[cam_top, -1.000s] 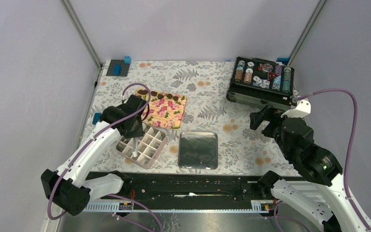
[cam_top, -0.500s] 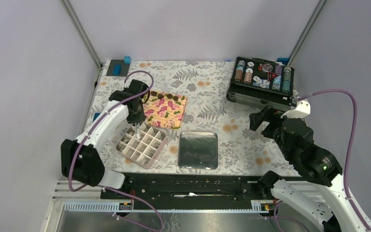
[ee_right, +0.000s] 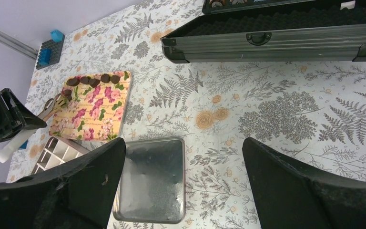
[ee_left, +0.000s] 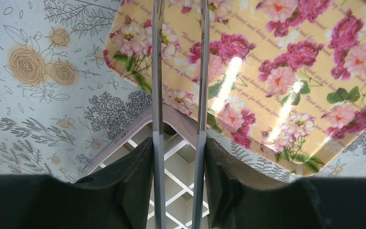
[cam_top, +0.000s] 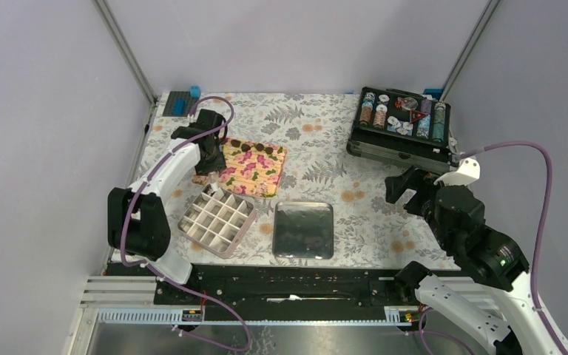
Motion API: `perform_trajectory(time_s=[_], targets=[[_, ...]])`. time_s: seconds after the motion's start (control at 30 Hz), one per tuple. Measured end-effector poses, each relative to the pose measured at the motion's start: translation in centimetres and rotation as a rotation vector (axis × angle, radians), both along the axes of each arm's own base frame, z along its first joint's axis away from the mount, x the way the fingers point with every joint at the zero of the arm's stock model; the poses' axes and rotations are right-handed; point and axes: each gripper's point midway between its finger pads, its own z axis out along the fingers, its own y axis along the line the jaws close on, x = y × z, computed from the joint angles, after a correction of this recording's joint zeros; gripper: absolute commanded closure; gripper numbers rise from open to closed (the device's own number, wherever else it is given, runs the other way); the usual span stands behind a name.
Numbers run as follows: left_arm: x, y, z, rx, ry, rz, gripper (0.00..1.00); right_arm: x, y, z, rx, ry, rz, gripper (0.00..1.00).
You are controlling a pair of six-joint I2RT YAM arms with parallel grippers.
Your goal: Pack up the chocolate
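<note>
Most of the chocolate (ee_right: 95, 80) lies as a row of small dark rounds along the far edge of the floral tray (cam_top: 255, 171), none of it gripped. Just beside the tray's near-left corner sits the pink gridded box (cam_top: 217, 220), and the cells that show look bare but for a dark piece in the corner one nearest the tray.

The left gripper (ee_left: 178, 19) hangs over that same near-left corner, its fingers holding a pair of long, thin tongs with their arms apart. The step in hand looks like fetching a piece. To do it well:

- Carry the tips across the tray to its far edge and pick an end piece, so the neighbours are not knocked.
- Set one arm of the tongs on each side of the round before lowering. The tray is glossy, and a nudged piece would likely slide.
- Close gently, because slim tongs on a rounded piece could squirt it out.
- Lift clear of the tray's rim, then release low inside one cell of the box.

To the right of the tray, well apart from it, the right gripper (ee_right: 183, 143) hovers above the worktop (cam_top: 325, 174) with its fingers spread wide and empty. It is best kept there.
</note>
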Motion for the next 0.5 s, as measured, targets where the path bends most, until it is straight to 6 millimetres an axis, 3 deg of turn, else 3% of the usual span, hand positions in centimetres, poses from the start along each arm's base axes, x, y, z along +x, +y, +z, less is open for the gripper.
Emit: perform_trajectory(time_s=[0.5], targets=[[0.39,0.67,0.12,-0.078,-0.013,0.037,0.6,-0.25,-0.16,-0.3,0.001,0.013,-0.004,0.0]])
